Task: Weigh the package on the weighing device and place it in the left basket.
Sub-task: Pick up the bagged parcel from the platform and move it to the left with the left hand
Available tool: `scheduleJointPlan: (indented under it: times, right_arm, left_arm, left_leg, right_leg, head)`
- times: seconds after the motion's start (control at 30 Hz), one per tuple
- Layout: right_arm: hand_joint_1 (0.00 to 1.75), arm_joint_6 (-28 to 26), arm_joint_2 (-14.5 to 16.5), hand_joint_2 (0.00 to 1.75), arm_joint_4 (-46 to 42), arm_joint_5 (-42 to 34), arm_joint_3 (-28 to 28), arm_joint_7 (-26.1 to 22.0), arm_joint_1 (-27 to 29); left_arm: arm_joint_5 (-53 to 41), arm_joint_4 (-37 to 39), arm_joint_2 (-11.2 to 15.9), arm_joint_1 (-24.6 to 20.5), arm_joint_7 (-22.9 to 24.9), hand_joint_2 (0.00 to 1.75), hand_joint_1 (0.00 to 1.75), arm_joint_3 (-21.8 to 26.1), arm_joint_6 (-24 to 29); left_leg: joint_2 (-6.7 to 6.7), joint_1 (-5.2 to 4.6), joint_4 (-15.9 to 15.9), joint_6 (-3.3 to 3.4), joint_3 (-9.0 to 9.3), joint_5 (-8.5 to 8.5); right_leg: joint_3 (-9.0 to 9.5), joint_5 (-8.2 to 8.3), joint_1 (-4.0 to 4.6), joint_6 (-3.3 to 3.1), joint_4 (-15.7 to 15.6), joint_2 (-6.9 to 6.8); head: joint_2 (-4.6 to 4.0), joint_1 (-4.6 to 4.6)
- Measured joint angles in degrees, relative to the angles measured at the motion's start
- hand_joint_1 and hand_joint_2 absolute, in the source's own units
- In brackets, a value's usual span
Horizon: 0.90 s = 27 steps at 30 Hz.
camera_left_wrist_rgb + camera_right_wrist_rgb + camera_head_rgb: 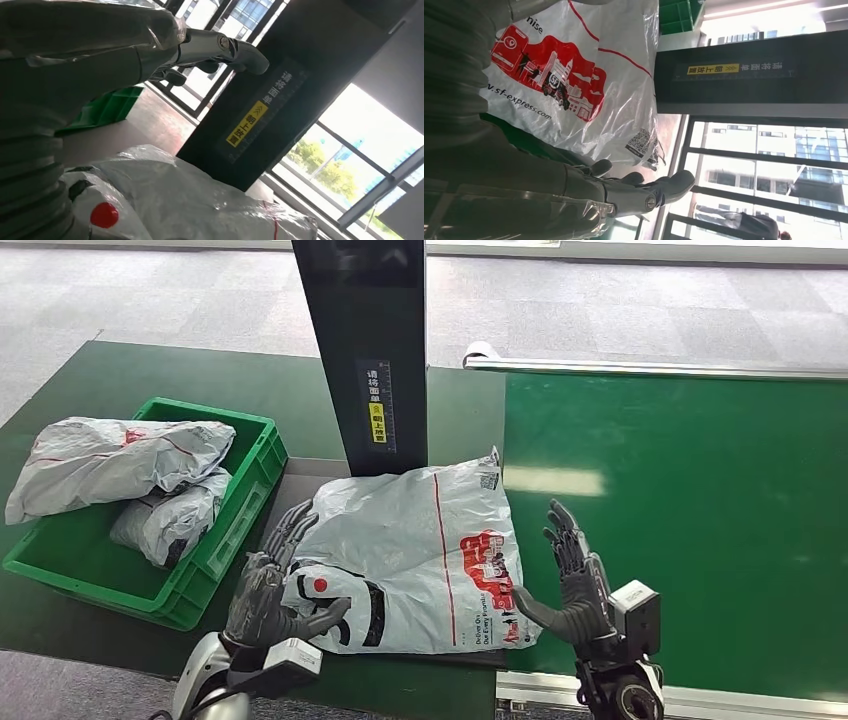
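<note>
On the weighing device (300, 475), package (420, 550) lies flat, lengthwise away from robot.

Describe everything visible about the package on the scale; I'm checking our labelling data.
The package is a grey-white plastic courier bag, crinkled and glossy, lying flat on the weighing platform in front of the dark upright column. It bears a red cityscape print, a thin red line, a QR code near one corner and a red dot. The left hand moves open above its left edge; the right hand stands open beside its right edge.
</note>
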Motion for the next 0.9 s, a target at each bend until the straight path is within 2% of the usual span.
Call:
scheduleJointPlan:
  times: [0.27, 0.57, 0.7, 0.9]
  right_arm:
    - [0.0, 0.1, 0.7, 1.75, 0.3, 0.7, -0.9, 0.3, -0.1]
    - [0.0, 0.2, 0.7, 1.75, 1.9, 0.9, -1.4, 0.3, -1.3]
    - [0.0, 0.3, 0.7, 1.75, 2.5, 0.9, -1.4, 0.3, -2.5]
    - [0.0, 0.4, 0.7, 1.75, 3.4, 0.9, -1.4, 0.3, -4.5]
  left_arm:
    - [0.2, 0.4, 0.2, -1.5, -0.3, 1.75, 0.0, -5.0, -1.3]
    - [-1.7, 4.4, 0.8, -4.1, 0.7, 1.75, 0.0, -10.0, -1.3]
    - [-3.0, 9.2, 0.8, -6.2, 1.7, 1.75, 0.0, -12.3, -2.4]
    - [-7.7, 19.4, 0.7, -10.8, 3.0, 1.75, 0.0, -16.1, 1.3]
  left_leg:
    - [0.0, -0.01, 0.0, 0.0, -0.01, 0.0]
    - [0.0, -0.01, 0.0, 0.0, 0.01, 0.0]
    - [0.0, -0.01, 0.0, 0.0, 0.0, 0.0]
    - [0.0, -0.01, 0.0, 0.01, 0.02, 0.02]
  right_leg:
    - [0.01, 0.0, -0.01, 0.0, 0.0, -0.01]
    - [0.01, 0.0, -0.01, 0.0, 0.0, 0.0]
    - [0.01, 0.0, -0.01, 0.0, 0.0, 0.0]
    - [0.03, 0.02, -0.01, 0.01, 0.0, -0.01]
  head:
    - [0.0, 0.01]
    - [0.0, 0.0]
    - [0.0, 0.01]
    - [0.0, 0.01]
